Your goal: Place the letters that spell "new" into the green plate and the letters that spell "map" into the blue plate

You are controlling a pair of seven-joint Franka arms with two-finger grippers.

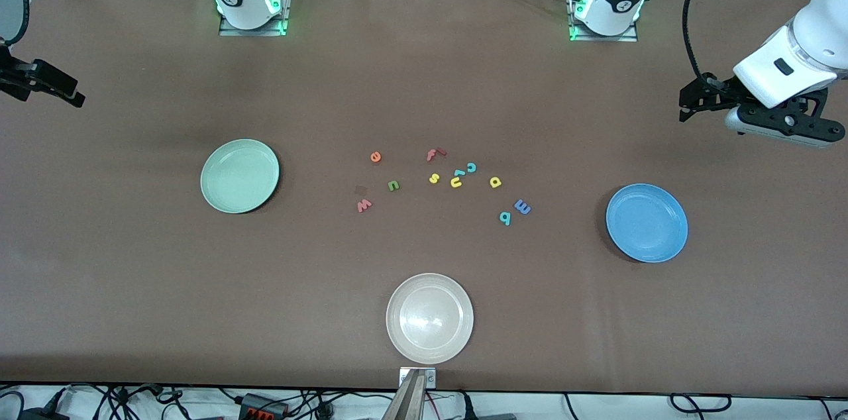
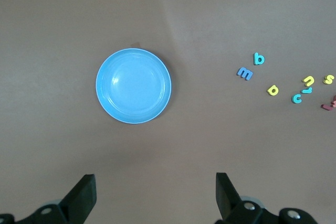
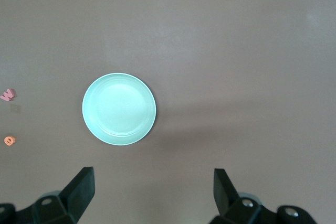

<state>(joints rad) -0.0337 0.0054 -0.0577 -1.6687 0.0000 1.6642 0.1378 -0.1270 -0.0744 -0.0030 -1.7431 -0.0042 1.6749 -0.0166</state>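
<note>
Six tiny foam task letters (image 1: 393,185) lie mid-bench between pale green plate (image 1: 239,175) and blue plate (image 1: 646,222); probably light, soft, flat: pinch edges. Left gripper (image 2: 155,195), right gripper (image 3: 154,195): jaws open, empty.

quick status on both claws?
Left claw: open, empty, up over the table's left-arm end near the blue plate.
Right claw: open, empty, near the green plate.

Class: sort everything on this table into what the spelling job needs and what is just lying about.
Needed: green n, orange e, red w; green plate; blue m, yellow a, teal p; blue plate.

Lying about: red f, yellow s, yellow u, teal c, cream plate.
</note>
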